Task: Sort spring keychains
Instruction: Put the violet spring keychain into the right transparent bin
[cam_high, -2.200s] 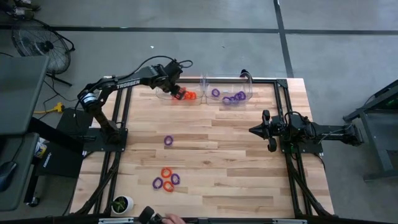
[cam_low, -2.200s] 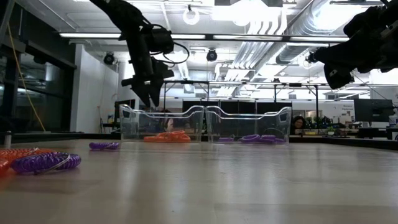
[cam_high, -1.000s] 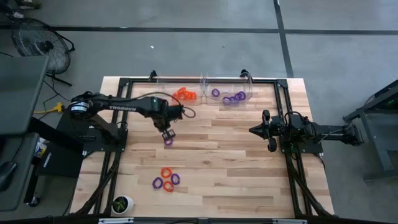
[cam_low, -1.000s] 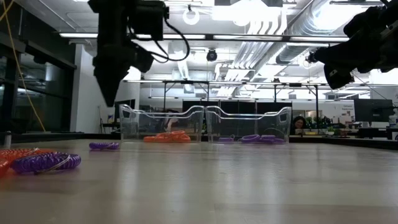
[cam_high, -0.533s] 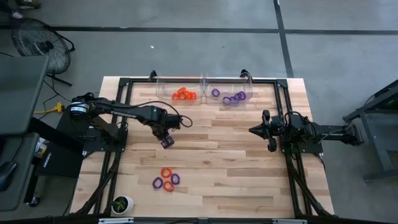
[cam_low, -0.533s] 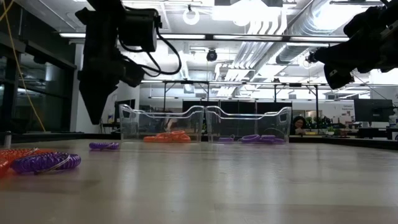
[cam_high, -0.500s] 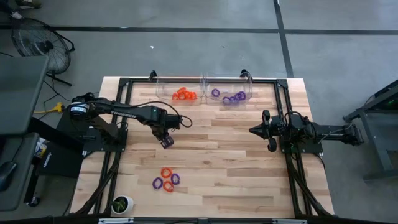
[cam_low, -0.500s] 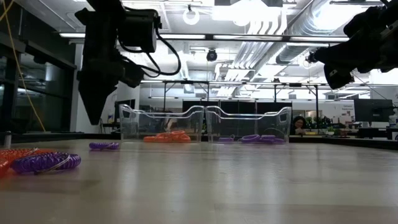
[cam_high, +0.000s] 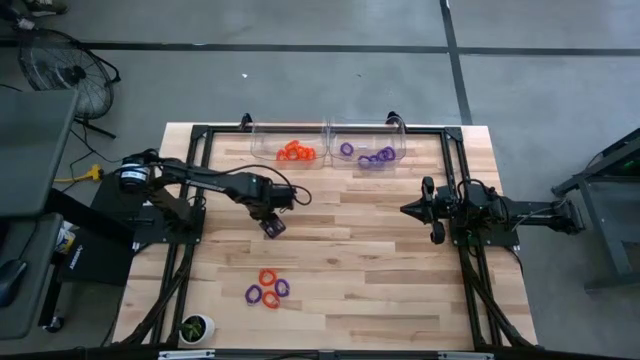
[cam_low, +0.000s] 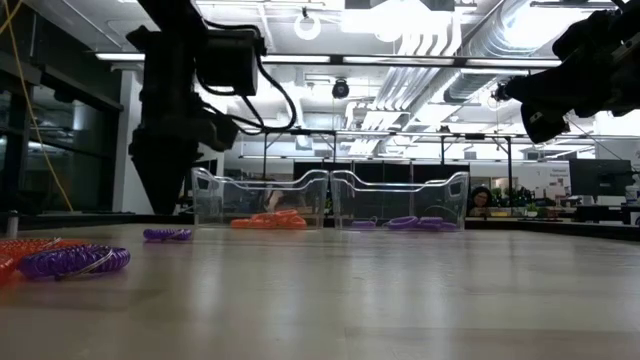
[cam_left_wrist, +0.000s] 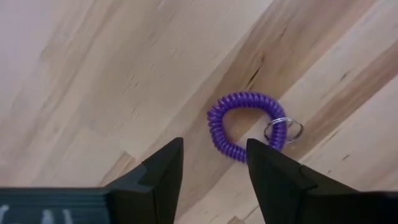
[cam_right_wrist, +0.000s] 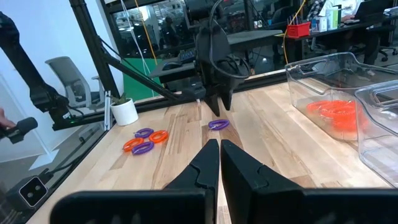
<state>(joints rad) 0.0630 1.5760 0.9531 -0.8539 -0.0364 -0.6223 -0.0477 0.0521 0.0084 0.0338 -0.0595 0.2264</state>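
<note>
1. Spring keychains still loose on the table (cam_high: 400, 260): a small cluster (cam_high: 267, 290) near the front edge, and one purple keychain (cam_left_wrist: 247, 125) lying flat at mid-table.
2. Left claw (cam_high: 272, 226) hangs directly over that purple one, far nearer than the parked right claw (cam_high: 405, 209), whose fingers are pressed together, empty.
3. Left fingers (cam_left_wrist: 163, 174) stand parted, holding nothing; the coil lies just ahead of the tips, metal ring (cam_left_wrist: 284, 129) outward.
</note>
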